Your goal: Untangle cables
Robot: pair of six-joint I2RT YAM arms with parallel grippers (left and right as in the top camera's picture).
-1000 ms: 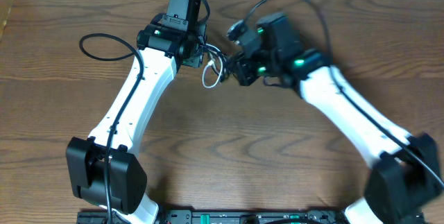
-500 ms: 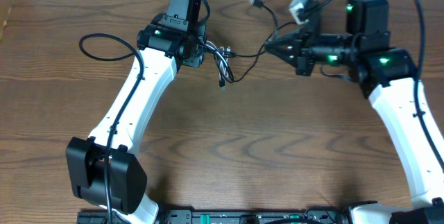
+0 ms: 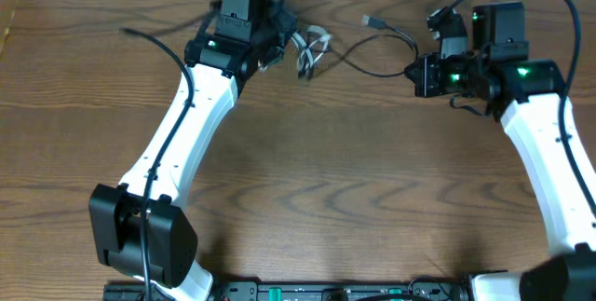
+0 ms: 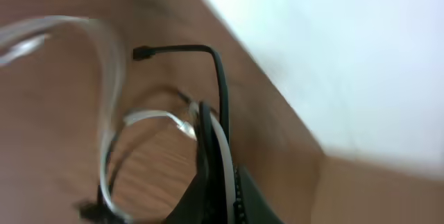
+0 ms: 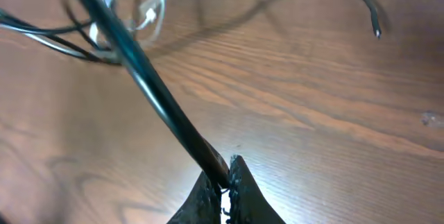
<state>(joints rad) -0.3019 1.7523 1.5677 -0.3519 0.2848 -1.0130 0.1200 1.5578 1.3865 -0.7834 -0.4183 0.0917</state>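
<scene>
Left gripper (image 4: 220, 177) pinches shut on the white cable (image 4: 111, 85) near the far edge of the table (image 3: 307, 198); right gripper (image 5: 223, 179) clamps the black cable (image 5: 149, 78) — 2 grips set apart, likely to pull them free.

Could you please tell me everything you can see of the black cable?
The black cable is a thin, smooth, flexible cord, rubbery-looking, with a small plug on a free end. It hangs in a loose curve between the two arms above the wooden table. The right gripper has its jaws shut on it. Its other side runs into the left gripper alongside the looped white cable.
</scene>
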